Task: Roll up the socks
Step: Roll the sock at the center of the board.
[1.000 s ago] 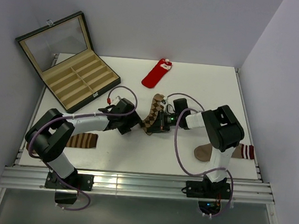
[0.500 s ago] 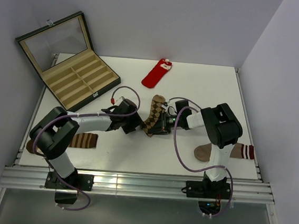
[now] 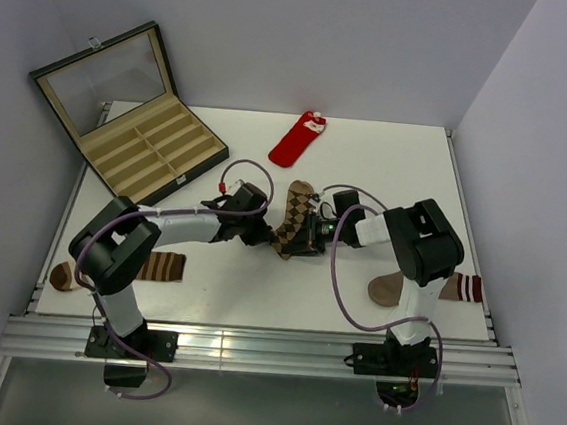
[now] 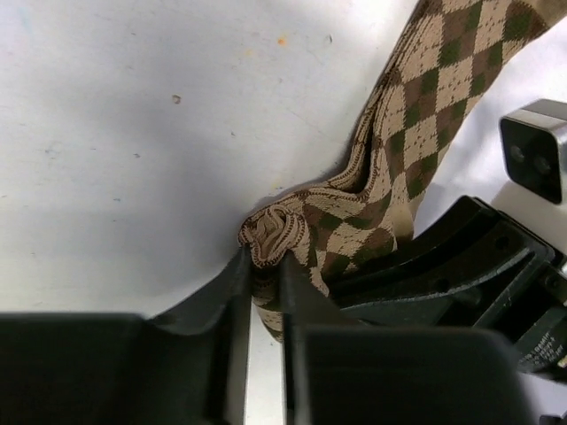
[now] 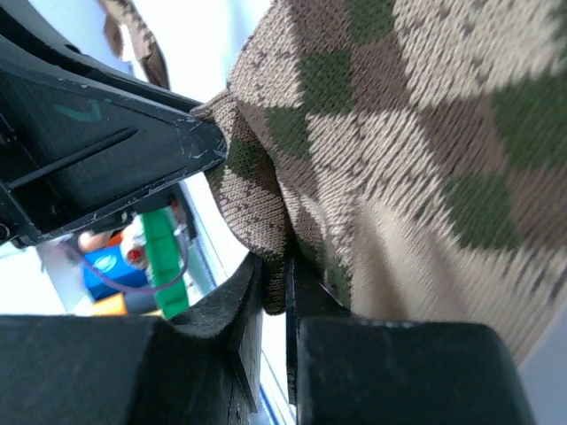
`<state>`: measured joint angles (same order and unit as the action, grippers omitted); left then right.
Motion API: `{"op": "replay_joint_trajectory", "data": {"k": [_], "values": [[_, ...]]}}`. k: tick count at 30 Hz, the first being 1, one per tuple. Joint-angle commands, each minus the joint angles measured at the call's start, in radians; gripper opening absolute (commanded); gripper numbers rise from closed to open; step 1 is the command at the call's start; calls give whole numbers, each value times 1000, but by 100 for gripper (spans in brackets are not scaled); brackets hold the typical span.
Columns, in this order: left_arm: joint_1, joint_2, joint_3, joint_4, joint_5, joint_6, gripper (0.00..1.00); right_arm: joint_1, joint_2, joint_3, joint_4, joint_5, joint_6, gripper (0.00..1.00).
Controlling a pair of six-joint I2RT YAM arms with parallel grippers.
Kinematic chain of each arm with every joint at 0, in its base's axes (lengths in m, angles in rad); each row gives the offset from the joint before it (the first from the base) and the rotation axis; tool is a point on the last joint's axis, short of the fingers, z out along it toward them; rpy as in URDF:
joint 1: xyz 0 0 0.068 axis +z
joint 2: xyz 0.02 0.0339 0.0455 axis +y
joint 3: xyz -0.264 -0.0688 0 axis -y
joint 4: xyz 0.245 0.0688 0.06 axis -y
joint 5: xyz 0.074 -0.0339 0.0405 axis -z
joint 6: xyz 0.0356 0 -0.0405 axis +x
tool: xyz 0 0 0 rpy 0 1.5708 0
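— Two socks matter here. The argyle sock (image 3: 294, 209) lies at the centre of the top view, and the red sock (image 3: 295, 143) lies flat above it in the frame, well apart.

— And the end effectors?

— Two, both on the argyle sock's lower end. The left end effector (image 4: 264, 270) has its jaws narrow, pinching the bunched, curled tip. The right end effector (image 5: 275, 283) is narrow too, clamped on a fold of the same sock just beside it. The rest of that sock stretches upward across the white bench (image 3: 388, 172).

— Anything else?

— Two more socks, both flat: one ring-striped sock (image 3: 158, 266) at lower left, one tan-brown sock (image 3: 394, 287) at lower right. One open case (image 3: 154, 150) with compartments sits at upper left.
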<state>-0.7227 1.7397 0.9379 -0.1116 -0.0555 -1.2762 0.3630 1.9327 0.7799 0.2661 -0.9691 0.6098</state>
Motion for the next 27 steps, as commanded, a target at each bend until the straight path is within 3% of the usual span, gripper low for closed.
{"op": "replay_joint_trajectory", "data": {"k": [1, 2, 5, 9, 10, 14, 18, 27], "values": [[-18, 56, 12, -134, 20, 29, 13, 1, -62, -50, -84, 245, -65, 9], [-18, 61, 24, -144, 17, 34, 6, 5, -83, -54, -82, 259, -70, 15], [-23, 75, 53, -184, 3, 58, 0, 28, -175, -76, -82, 341, -99, 30], [-26, 73, 70, -204, -18, 77, 0, 79, -351, -91, -111, 493, -172, 40], [-26, 75, 84, -217, -27, 89, 0, 127, -444, -93, -143, 626, -232, 42], [-30, 90, 108, -223, -23, 104, 0, 246, -540, -110, -124, 849, -317, 42], [-35, 98, 122, -229, -23, 113, 0, 300, -566, -128, -65, 857, -383, 42], [-37, 98, 131, -234, -26, 120, 0, 363, -447, -103, -48, 845, -458, 41]]}}
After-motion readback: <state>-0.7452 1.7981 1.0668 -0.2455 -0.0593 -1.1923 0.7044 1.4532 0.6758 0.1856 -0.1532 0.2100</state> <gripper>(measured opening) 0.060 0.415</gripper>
